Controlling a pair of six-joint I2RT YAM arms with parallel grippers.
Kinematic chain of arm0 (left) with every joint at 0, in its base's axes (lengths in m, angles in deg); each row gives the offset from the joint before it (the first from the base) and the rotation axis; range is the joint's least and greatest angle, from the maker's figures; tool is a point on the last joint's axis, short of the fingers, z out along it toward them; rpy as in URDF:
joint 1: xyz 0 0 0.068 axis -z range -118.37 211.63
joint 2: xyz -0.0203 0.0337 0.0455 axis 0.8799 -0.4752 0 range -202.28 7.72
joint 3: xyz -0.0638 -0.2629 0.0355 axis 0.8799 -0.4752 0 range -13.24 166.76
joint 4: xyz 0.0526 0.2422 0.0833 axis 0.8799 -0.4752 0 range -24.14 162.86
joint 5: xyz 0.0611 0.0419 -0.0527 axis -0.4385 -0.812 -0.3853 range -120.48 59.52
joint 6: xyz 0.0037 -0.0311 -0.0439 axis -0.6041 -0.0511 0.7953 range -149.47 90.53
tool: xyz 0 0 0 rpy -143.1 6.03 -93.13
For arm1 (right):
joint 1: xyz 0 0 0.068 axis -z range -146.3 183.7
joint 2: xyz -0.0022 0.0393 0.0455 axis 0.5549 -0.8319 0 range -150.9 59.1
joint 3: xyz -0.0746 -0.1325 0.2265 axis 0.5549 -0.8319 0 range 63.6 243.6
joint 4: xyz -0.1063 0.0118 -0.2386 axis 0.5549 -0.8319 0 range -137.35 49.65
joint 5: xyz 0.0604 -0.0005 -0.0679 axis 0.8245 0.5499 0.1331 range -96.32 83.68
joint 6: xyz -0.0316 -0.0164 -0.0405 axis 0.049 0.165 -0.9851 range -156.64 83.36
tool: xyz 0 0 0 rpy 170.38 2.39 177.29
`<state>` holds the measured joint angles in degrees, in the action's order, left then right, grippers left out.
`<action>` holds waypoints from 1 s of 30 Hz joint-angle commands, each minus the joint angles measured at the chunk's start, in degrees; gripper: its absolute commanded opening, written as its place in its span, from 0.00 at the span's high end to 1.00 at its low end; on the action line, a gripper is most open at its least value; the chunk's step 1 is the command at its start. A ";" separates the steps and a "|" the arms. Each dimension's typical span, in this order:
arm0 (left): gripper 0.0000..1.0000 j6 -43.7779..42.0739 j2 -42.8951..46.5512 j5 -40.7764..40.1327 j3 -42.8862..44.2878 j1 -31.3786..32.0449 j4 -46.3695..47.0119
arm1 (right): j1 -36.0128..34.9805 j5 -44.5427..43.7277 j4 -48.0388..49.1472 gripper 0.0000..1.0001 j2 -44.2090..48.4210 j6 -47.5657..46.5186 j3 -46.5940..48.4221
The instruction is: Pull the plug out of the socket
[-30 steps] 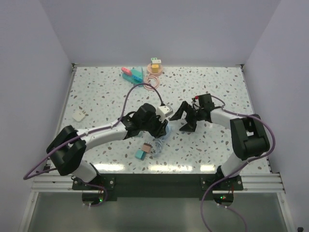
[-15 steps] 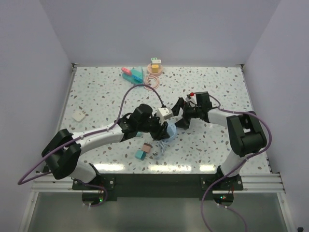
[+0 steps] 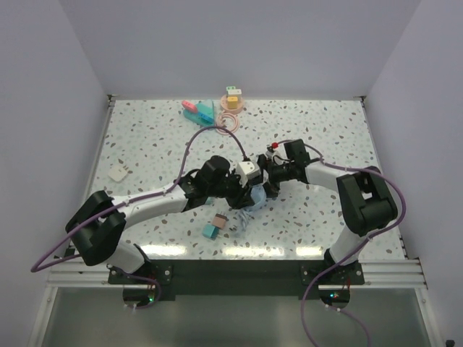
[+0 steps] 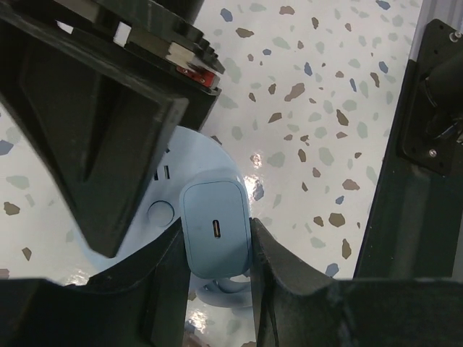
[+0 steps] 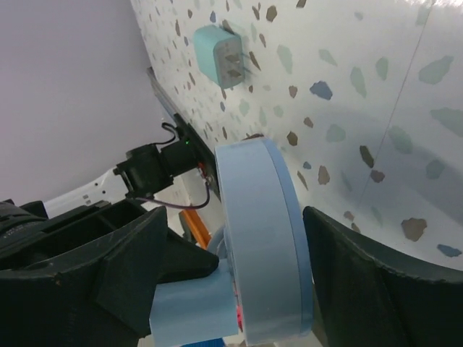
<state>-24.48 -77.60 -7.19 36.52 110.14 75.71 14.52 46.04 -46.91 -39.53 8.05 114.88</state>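
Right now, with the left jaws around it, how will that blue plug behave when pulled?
The plug looks like a rigid moulded block, so it should not flex. Its smooth, rounded faces could slip between the jaws. The thin, round socket would likely lift with it unless held.

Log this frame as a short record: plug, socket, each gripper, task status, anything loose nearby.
plug: light blue plug, seated in the socket
socket: round, light blue socket
left gripper: left gripper shut on the plug's sides
right gripper: right gripper with a finger on each side of the socket's rim, closing on it
status: plug not yet pulled out
loose: white adapter at the table's left
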 commanded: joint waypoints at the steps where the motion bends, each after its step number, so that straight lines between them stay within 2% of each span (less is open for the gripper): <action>1: 1.00 -2.09 1.21 -2.98 2.98 0.00 6.29 | -1.03 4.76 -0.55 0.23 0.46 -0.74 -0.66; 2: 1.00 -2.44 1.56 -4.20 2.63 0.00 6.29 | -1.30 5.12 -0.46 0.28 0.46 -0.57 -0.92; 3: 1.00 -2.62 2.17 -6.13 2.28 0.00 6.64 | -1.65 5.30 -0.90 0.42 0.46 -0.65 -1.10; 4: 1.00 -2.71 2.52 -6.76 1.84 -0.08 7.68 | -1.74 6.17 -0.82 0.51 0.37 -0.65 -1.36; 5: 1.00 -2.71 3.48 -7.37 1.23 -0.26 8.22 | -1.83 6.61 -0.55 0.64 0.02 -0.57 -1.80; 6: 1.00 -2.71 3.93 -7.64 0.96 -0.35 8.66 | -1.83 6.88 -0.64 0.87 0.02 -0.65 -1.98; 7: 1.00 -2.80 4.28 -8.08 0.69 -0.52 8.92 | -1.83 6.88 -0.73 0.99 -0.16 -0.74 -2.07; 14: 1.00 -2.71 10.77 -6.77 -0.89 -4.47 8.75 | -1.39 3.55 -1.26 1.00 -2.62 -2.85 -0.93; 16: 1.00 -0.87 12.97 -4.93 -2.02 -5.88 8.66 | -1.21 3.10 -0.29 1.00 -4.81 -3.03 -0.14; 18: 1.00 3.33 17.36 -1.60 -4.57 -9.04 13.46 | -1.12 3.36 0.94 1.00 -5.96 -2.76 0.83; 22: 1.00 4.85 22.21 -1.23 -8.45 -11.59 14.55 | -1.21 4.07 1.47 1.00 -6.05 -2.06 2.67; 26: 1.00 2.92 22.57 -1.14 -7.48 -11.86 8.85 | -0.95 4.86 2.44 1.00 -5.17 -0.57 4.69; 30: 1.00 1.07 18.62 -4.73 -7.22 -11.95 -5.18 | 1.07 2.58 1.75 1.00 -3.59 1.11 6.36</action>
<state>-21.83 -56.02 -9.77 29.00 98.40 81.02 13.78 47.29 -45.76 -47.03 6.72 117.79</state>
